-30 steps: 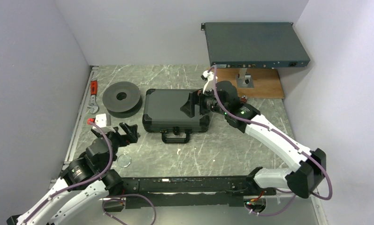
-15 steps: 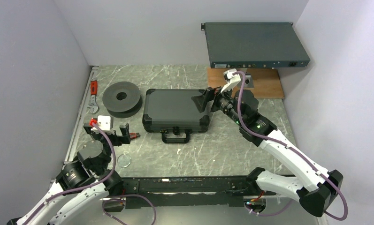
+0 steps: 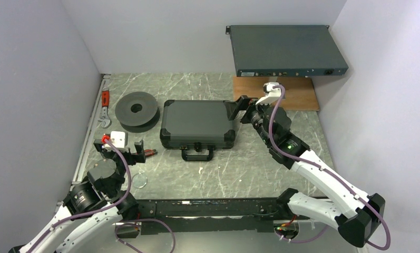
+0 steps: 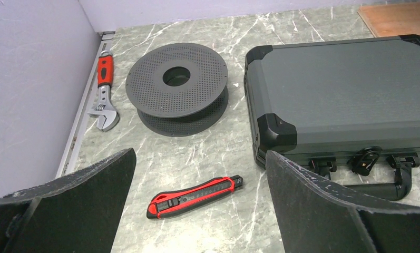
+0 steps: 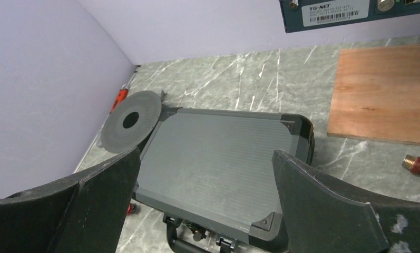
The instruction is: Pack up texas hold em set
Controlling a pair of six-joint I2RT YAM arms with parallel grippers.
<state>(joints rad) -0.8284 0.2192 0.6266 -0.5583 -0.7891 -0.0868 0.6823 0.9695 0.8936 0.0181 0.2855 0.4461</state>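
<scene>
The black hard briefcase [image 3: 197, 124] lies shut and flat mid-table, handle [image 3: 198, 154] toward me. It also shows in the left wrist view [image 4: 344, 100] and the right wrist view [image 5: 223, 158]. No chips, card decks, markers or button are in view. My left gripper [image 3: 120, 149] is open and empty, left of the case's front corner; in its own view [image 4: 199, 155] the jaws stand wide above a utility knife. My right gripper [image 3: 239, 107] is open and empty, raised over the case's far right corner, the lid between its fingers in its own view [image 5: 206, 154].
A dark grey spool [image 3: 137, 109] sits left of the case. A red-handled wrench [image 3: 105, 108] lies by the left wall. A red-black utility knife [image 4: 194, 196] lies front left, near a clear disc [image 3: 139, 180]. A grey rack-mount box [image 3: 286, 50] overhangs a wooden board [image 3: 297, 95].
My right gripper has risen off the case lid and drawn back to the right. My left gripper has turned and shifted slightly left, uncovering more of the utility knife.
</scene>
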